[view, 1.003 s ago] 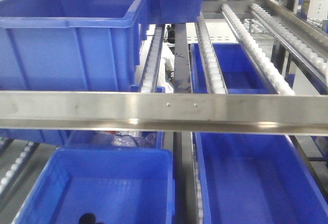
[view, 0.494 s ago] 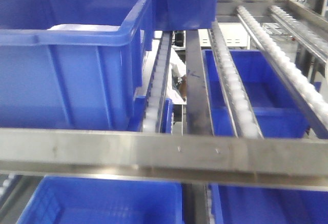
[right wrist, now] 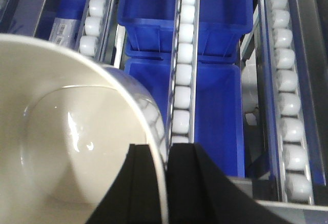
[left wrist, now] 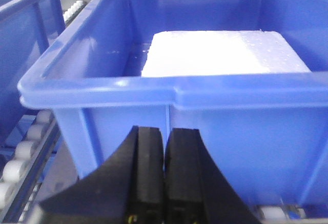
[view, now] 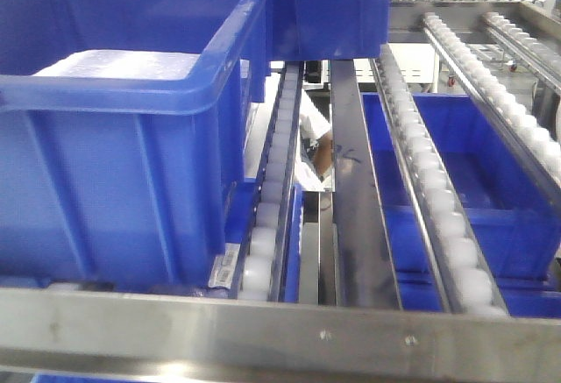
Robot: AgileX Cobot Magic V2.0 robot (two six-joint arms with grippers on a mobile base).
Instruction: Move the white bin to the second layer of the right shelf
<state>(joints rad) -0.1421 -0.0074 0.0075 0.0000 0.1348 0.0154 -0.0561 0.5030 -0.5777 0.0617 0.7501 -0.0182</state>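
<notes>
A rack of sloping steel rails lined with white rollers (view: 421, 159) fills the front view, behind a brushed steel front bar (view: 280, 339). Against the earlier frames, the bar sits lower in the picture and the big blue crate (view: 123, 164) on the left looms larger and nearer. That crate holds a flat white slab (left wrist: 225, 54). More blue crates (right wrist: 215, 101) sit on the level below the rails, their contents not visible. The left gripper (left wrist: 165, 183) has its black fingers pressed together on nothing, just before the crate's wall. The right gripper (right wrist: 165, 188) pinches the rim of the white bin (right wrist: 66, 147), which is empty and held above the roller rails.
</notes>
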